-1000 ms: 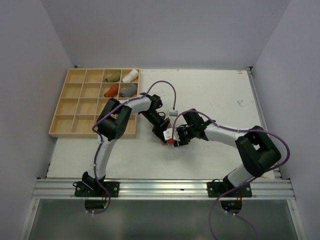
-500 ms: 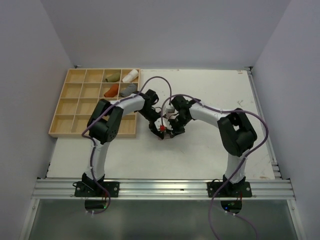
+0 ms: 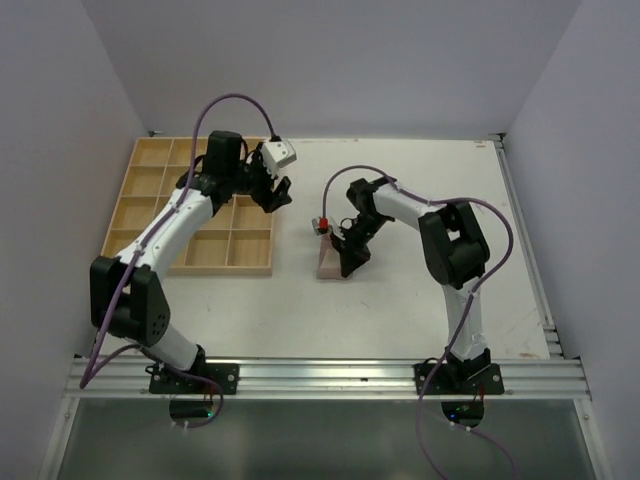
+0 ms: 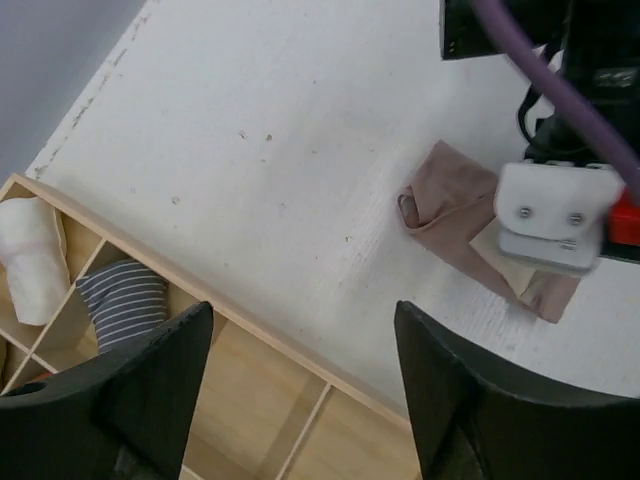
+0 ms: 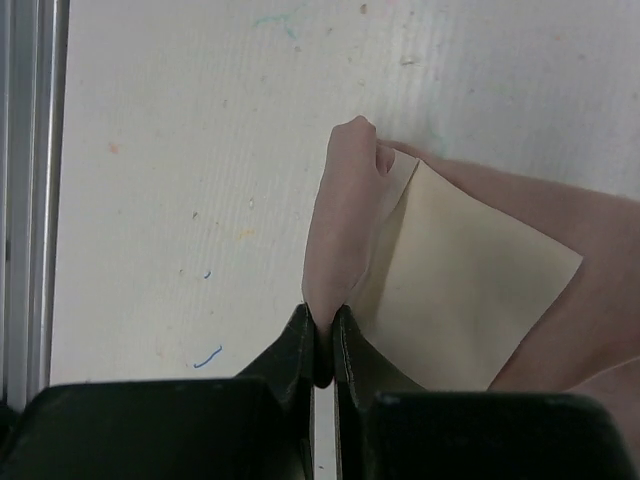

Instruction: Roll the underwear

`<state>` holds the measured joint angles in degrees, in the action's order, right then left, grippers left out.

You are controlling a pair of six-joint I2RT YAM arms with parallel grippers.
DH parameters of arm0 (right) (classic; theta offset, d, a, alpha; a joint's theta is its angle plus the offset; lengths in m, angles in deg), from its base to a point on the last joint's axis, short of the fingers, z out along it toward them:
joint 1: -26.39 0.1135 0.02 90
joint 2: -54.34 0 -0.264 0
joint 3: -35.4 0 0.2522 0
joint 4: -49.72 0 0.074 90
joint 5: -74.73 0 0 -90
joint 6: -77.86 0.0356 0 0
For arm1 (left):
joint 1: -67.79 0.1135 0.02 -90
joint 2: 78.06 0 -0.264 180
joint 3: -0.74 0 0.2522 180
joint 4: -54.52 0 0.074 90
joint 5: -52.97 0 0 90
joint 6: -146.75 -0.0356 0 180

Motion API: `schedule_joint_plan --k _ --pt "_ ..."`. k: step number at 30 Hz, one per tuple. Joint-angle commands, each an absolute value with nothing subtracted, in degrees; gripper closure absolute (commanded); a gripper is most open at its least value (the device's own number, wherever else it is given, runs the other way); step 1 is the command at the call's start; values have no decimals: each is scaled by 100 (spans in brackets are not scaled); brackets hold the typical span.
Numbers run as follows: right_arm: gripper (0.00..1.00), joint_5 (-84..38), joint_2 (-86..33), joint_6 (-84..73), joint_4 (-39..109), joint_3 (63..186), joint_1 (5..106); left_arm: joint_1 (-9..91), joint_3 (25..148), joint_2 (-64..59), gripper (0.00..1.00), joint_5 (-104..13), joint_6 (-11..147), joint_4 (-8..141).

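Note:
The pale beige-pink underwear (image 3: 328,263) lies partly folded on the white table, right of the wooden tray. My right gripper (image 3: 347,258) is low over it. In the right wrist view its fingers (image 5: 322,322) are shut on a raised fold of the underwear (image 5: 345,225), with the paler lining (image 5: 470,285) spread to the right. My left gripper (image 3: 279,192) hangs open above the tray's right edge, well apart from the garment. From the left wrist, the left gripper (image 4: 300,322) holds nothing, and the underwear (image 4: 452,205) sits partly under the right wrist camera.
The wooden compartment tray (image 3: 128,218) stands at the back left, its rim (image 4: 250,327) below my left fingers. A white roll (image 4: 30,262) and a striped grey roll (image 4: 122,300) lie in its cells. A metal rail (image 3: 320,376) runs along the near edge.
My left gripper has opened and swung up and left from the underwear to above the tray. My right gripper has shut on the underwear's fold.

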<state>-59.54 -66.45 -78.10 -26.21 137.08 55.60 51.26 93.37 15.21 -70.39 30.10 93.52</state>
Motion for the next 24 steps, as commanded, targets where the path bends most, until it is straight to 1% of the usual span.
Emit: schedule_joint_plan --k 1,2,3,4,5,6,7,8,9,10,11,12,13,14,15,17,18,20,21,24 --pt "100 -6615 -7010 -7481 -3416 14196 5250 5048 8851 495 20 -6630 2959 8429" --pt "100 -6798 -7116 -7481 -3531 14362 5197 5030 8650 334 17 -6760 2776 8367" --pt "100 -6887 -7273 -7481 -3627 14425 5109 5030 8518 193 12 -6840 2792 8140" --pt "100 -6940 -7353 -7507 -3820 14495 5091 5030 8351 -52 0 -6693 3071 7825" --pt "100 -6984 -7424 -7525 -3891 14626 5065 5030 8158 -141 0 -6430 4022 7500" --pt "99 -7002 -7537 -7534 -3944 14680 5064 5039 7904 -185 0 -6323 4292 7201" --pt "98 -7011 -7582 -7525 -4032 14733 5047 5048 7884 -134 0 -7009 4217 7311" --pt "98 -7003 -7635 -7490 -4068 14811 5047 5048 8014 -55 0 -7547 3416 7582" --pt "98 -7011 -7714 -7446 -4068 14847 5029 5004 8067 42 5 -7979 2955 8159" --pt "98 -7029 -7749 -7402 -4103 14873 5021 4873 8085 173 18 -7957 2524 8382" --pt "97 -7072 -7784 -7393 -4138 14917 5012 4672 7903 183 22 -7730 1780 8471" --pt "97 -7090 -7828 -7393 -4182 14944 5003 4148 7692 131 25 -7476 1372 8437" --pt "97 -7090 -7881 -7393 -4234 14961 4994 3855 7412 70 30 -6934 1064 8237" --pt "97 -7099 -7907 -7393 -4252 14988 4985 3618 6774 -1 31 -6781 643 7956" --pt "97 -7134 -7925 -7393 -4270 15014 4977 3250 6480 -80 32 -6675 491 7362" --pt "96 -7143 -7987 -7419 -4366 15049 4950 2949 5840 -28 32 -6375 62 6927" --pt "96 -7143 -8022 -7420 -4375 15049 4924 2712 5696 111 31 -6322 -63 6377" --pt "96 -7134 -8031 -7454 -4411 15015 4906 2535 5572 340 31 -6217 -257 6162" --pt "96 -7126 -8022 -7455 -4402 14988 4880 2430 5624 611 31 -6199 -258 6108" --pt "95 -7125 -7987 -7411 -4340 14918 4871 2297 5774 929 33 -6155 -223 5916"
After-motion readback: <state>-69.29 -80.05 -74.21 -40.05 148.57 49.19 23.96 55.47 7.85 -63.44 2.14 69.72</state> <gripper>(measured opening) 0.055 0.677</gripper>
